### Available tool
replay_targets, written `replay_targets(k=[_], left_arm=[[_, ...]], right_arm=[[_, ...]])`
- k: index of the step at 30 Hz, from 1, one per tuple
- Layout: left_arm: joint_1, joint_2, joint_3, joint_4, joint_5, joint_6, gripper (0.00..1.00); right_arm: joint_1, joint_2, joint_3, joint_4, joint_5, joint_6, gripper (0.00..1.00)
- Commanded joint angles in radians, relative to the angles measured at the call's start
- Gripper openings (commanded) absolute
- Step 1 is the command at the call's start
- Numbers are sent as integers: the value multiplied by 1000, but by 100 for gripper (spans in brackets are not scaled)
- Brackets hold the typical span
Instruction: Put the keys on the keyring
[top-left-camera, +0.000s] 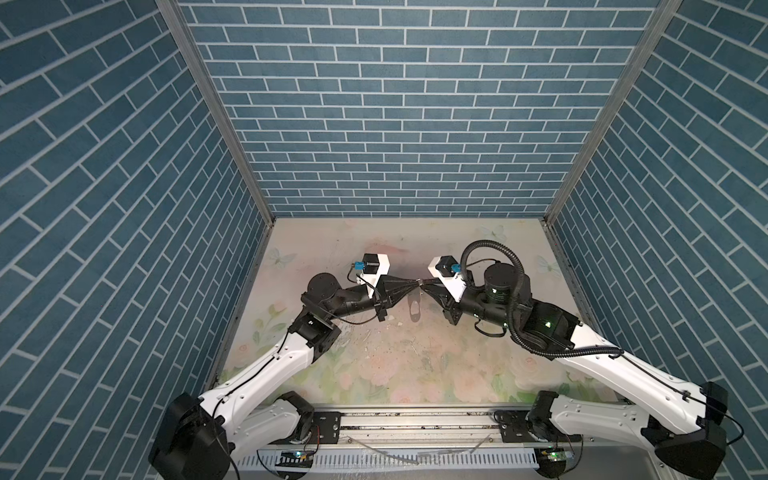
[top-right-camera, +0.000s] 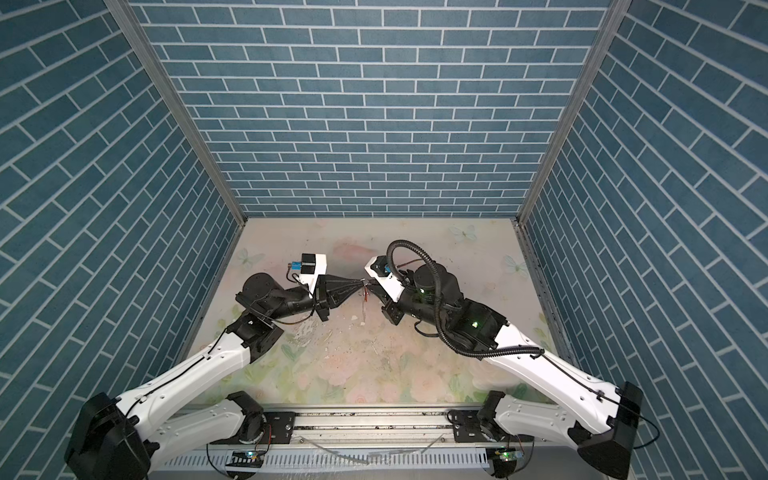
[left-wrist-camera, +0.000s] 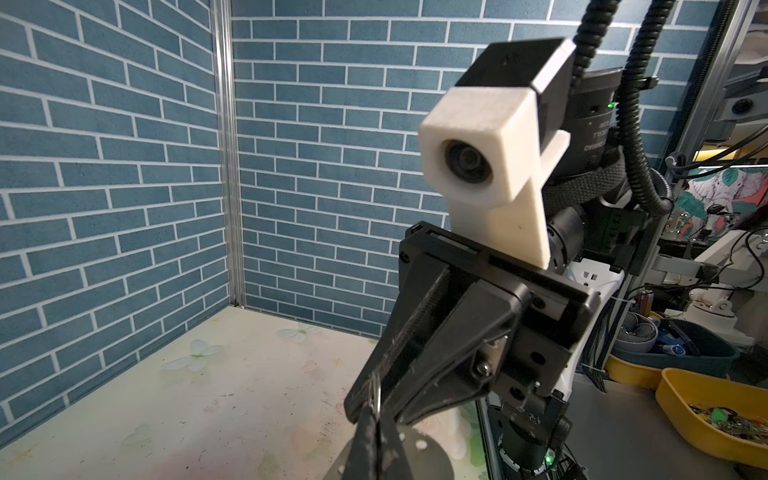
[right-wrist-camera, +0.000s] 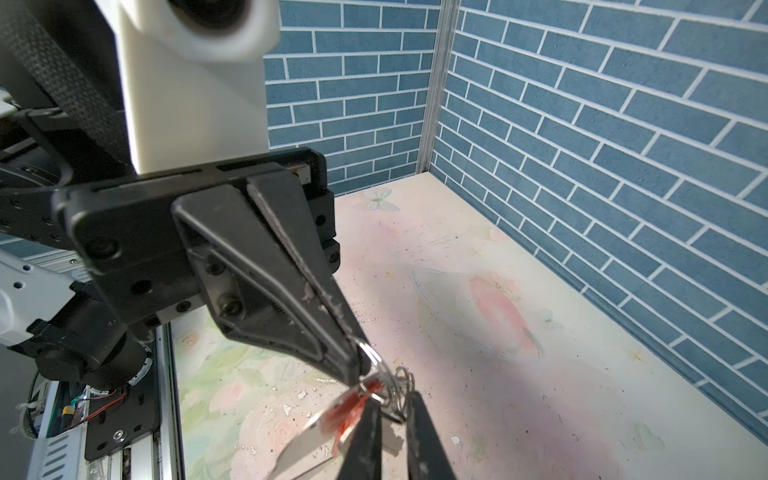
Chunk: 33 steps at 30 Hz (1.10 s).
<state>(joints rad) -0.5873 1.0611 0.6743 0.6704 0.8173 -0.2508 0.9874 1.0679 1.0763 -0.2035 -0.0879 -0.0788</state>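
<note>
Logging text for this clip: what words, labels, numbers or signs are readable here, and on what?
Black motor: white print, upside down, too blurred to read.
Key tag: orange-red, blurred, no lettering legible.
Nothing else carries readable text.

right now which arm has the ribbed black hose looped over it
The right arm: the hose arcs above its wrist. The left arm carries only thin cables.

Shiny metal key (right-wrist-camera: 299, 445), glossy plastic tag (right-wrist-camera: 345, 412)
</note>
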Motion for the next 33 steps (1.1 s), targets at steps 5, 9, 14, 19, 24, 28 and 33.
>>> replay_targets(k=[5, 9, 14, 19, 24, 28, 33], left_arm=[[3, -9, 8, 35, 36, -7, 0], [4, -2, 4, 57, 42, -20, 0], [4, 17, -1, 103, 48, -44, 0], [4, 35, -10, 159, 50, -71, 0], [4, 56, -18, 210, 52, -96, 0], [4, 71, -22, 241, 55, -113, 0], [4, 89, -32, 282, 57, -135, 0]], right_arm=[[2, 20, 45, 45, -20, 2, 13], [-1, 33, 44, 57, -40, 7, 12], [1, 46, 34, 91, -78, 22, 10], [1, 53, 16, 131, -141, 33, 9], [1, 42, -20, 200, -230, 44, 8], [0, 29, -50, 249, -316, 45, 8], [1, 16, -89, 334, -347, 72, 6]])
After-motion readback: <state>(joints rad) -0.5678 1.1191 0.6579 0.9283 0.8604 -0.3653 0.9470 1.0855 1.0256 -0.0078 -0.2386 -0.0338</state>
